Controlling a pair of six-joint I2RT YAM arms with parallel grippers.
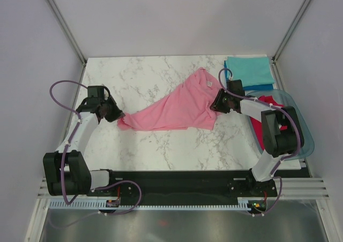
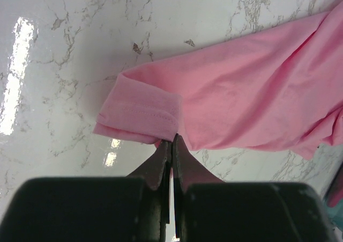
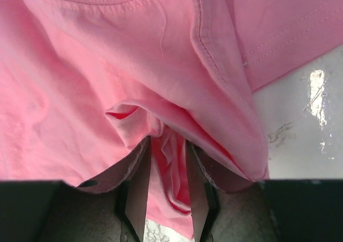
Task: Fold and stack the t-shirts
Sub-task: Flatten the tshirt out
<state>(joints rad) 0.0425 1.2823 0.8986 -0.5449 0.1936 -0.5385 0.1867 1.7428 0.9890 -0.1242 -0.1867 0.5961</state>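
Two grippers | left gripper (image 2: 171, 140) pinches stitched hem of pink t-shirt (image 1: 171, 111) | right gripper (image 3: 167, 145) is part open over its bunched soft folds

No words, numbers or brand names can be read in any of the views. The pink shirt (image 1: 177, 109) has a small white tag (image 1: 210, 84) on it, but the tag is too tiny to show any letters.
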